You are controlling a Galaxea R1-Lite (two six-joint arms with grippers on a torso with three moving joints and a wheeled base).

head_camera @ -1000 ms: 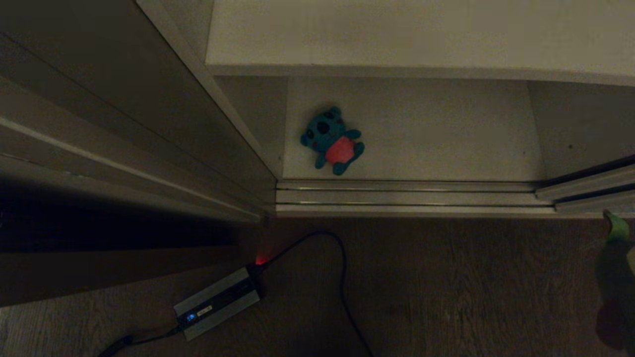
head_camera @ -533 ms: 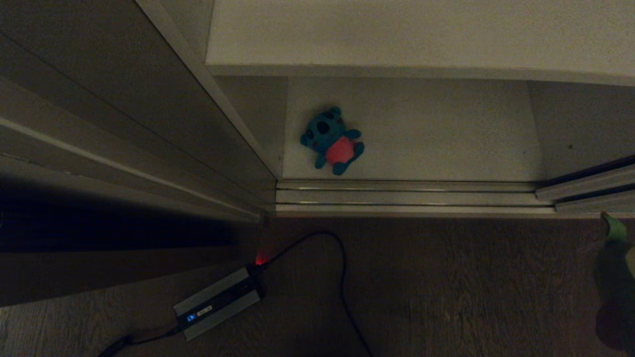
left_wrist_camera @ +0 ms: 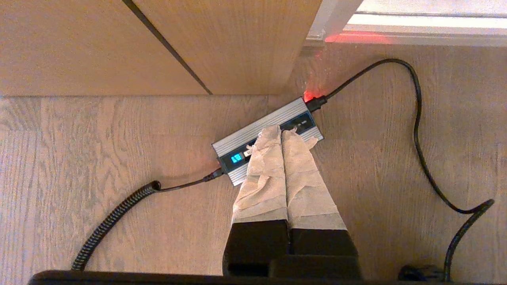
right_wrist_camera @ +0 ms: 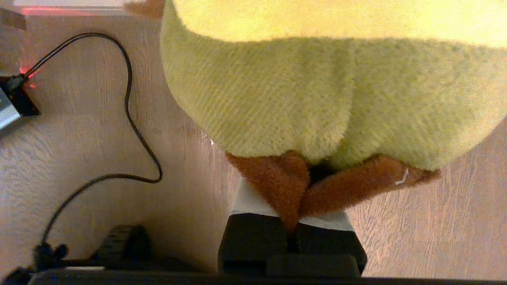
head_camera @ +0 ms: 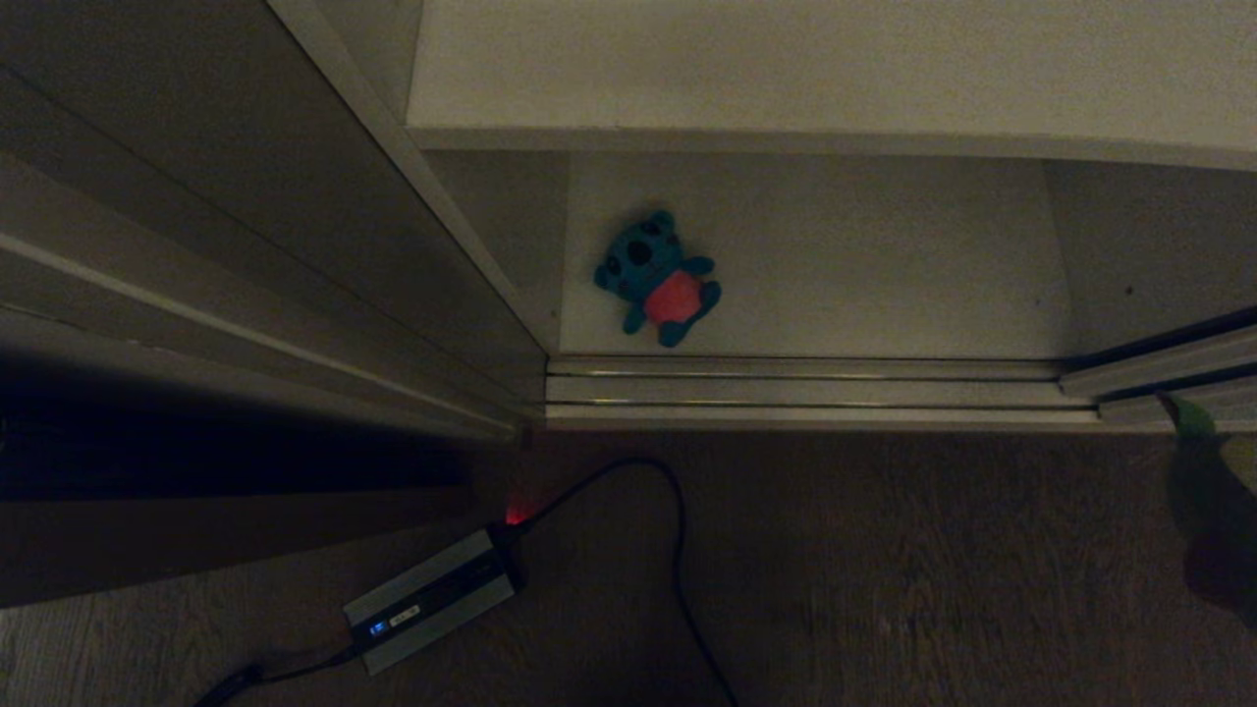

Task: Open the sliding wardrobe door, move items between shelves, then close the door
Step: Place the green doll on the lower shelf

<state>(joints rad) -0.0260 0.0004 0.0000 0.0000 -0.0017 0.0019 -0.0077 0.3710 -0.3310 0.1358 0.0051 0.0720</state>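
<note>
R gripper (right_wrist_camera: 292,221) pinches avocado (right_wrist_camera: 332,95) by a brown leg, lower right of head view. L gripper (left_wrist_camera: 282,132) pressed shut over grey box (left_wrist_camera: 237,146). Teal toy (head_camera: 656,278) on bottom shelf (head_camera: 884,265), centre-left.

The avocado toy (right_wrist_camera: 336,95) hides the right gripper's (right_wrist_camera: 293,206) fingertips, and the picture's edge cuts off its top.

From the head we see a very dim scene: the shelf (head_camera: 835,79) palest, the floor (head_camera: 884,570) nearly black, a small red glow by the grey box (head_camera: 429,599). Our wrist views are bright and warm; the avocado toy (right_wrist_camera: 336,91) just past the right pincer (right_wrist_camera: 295,215) looms soft, unfocused.
</note>
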